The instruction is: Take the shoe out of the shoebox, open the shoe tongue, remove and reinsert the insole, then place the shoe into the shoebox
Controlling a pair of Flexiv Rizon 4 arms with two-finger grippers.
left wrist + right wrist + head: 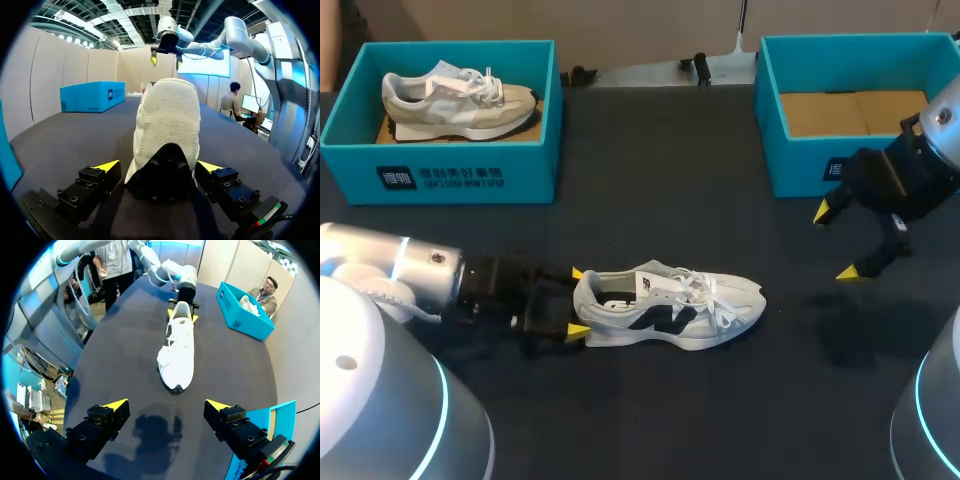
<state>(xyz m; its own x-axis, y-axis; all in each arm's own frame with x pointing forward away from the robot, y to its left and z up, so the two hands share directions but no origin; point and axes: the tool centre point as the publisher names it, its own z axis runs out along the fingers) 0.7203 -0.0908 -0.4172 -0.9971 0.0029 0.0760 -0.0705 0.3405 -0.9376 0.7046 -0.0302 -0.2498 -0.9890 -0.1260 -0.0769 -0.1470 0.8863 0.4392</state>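
A white shoe (670,305) with a black logo lies on its sole in the middle of the dark table, toe pointing right. My left gripper (578,301) stands open around its heel, one yellow tip on each side. In the left wrist view the heel (167,135) fills the space between the fingers of the left gripper (159,166). My right gripper (837,242) hangs open and empty above the table, past the toe, in front of the empty shoebox (860,110). The right wrist view looks down on the shoe (177,352), ahead of the right gripper (167,405).
A second blue shoebox (450,150) at the back left holds a beige shoe (460,100). The empty box's cardboard floor shows at the back right. Bare dark table lies between the boxes and in front of the shoe.
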